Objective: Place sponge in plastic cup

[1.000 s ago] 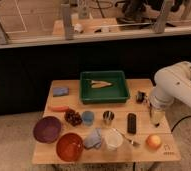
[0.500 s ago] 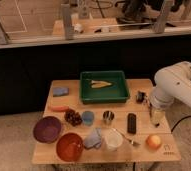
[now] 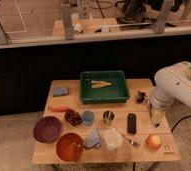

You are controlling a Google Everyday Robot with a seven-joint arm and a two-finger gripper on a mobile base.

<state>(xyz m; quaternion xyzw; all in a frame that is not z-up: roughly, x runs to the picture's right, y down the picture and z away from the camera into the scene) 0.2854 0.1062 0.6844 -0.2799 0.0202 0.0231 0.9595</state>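
A blue sponge (image 3: 60,91) lies at the table's back left corner. A pale translucent plastic cup (image 3: 113,139) stands upright near the front edge, about the middle. My white arm (image 3: 176,87) comes in from the right. My gripper (image 3: 156,116) hangs over the table's right side, far from the sponge and to the right of and behind the cup. It holds nothing that I can see.
A green tray (image 3: 120,94) holding a yellowish item sits at the back centre. Also on the wooden table (image 3: 139,156): a carrot (image 3: 59,108), purple bowl (image 3: 47,129), orange bowl (image 3: 70,146), dark grapes (image 3: 73,117), small blue cup (image 3: 88,117), metal cup (image 3: 108,117), black bar (image 3: 131,123), blue cloth (image 3: 93,138), orange fruit (image 3: 154,141).
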